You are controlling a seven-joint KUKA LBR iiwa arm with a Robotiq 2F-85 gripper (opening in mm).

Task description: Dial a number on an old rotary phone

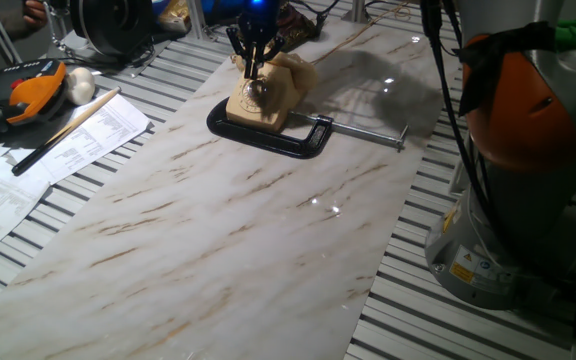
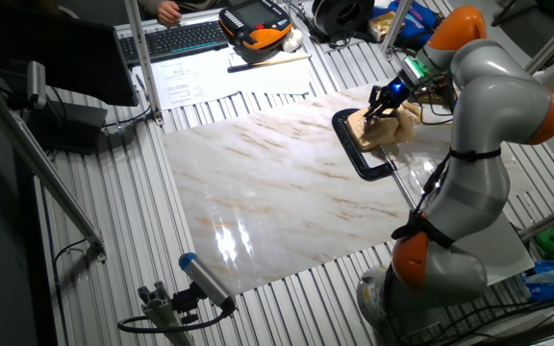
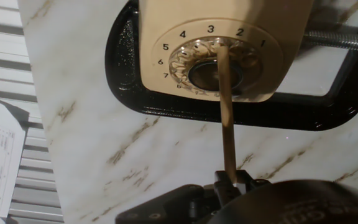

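The gripper [image 3: 230, 186] pinches a thin tan stick [image 3: 226, 118] between its fingers, which are closed tight on the stick's near end. The stick points straight out ahead of the fingers. Its far tip sits on the silvery dial [image 3: 215, 67] of the old rotary phone [image 3: 219, 37], up by the holes near numbers 3 and 2.

The phone is just in front of the fingers, with its sloped face toward them. The numbers 1 to 7 show around the dial's rim. A black C-clamp [image 3: 129, 74] curves around the phone's bottom edge, between the phone and the fingers. Its silver screw bar [image 3: 334, 38] sticks out to the right.

In one fixed view the gripper [image 1: 254, 62] hangs right over the phone [image 1: 268, 95]. Everything stands on a marble board [image 1: 238, 230]. Papers [image 1: 28, 175] lie off to the left of the fingers.
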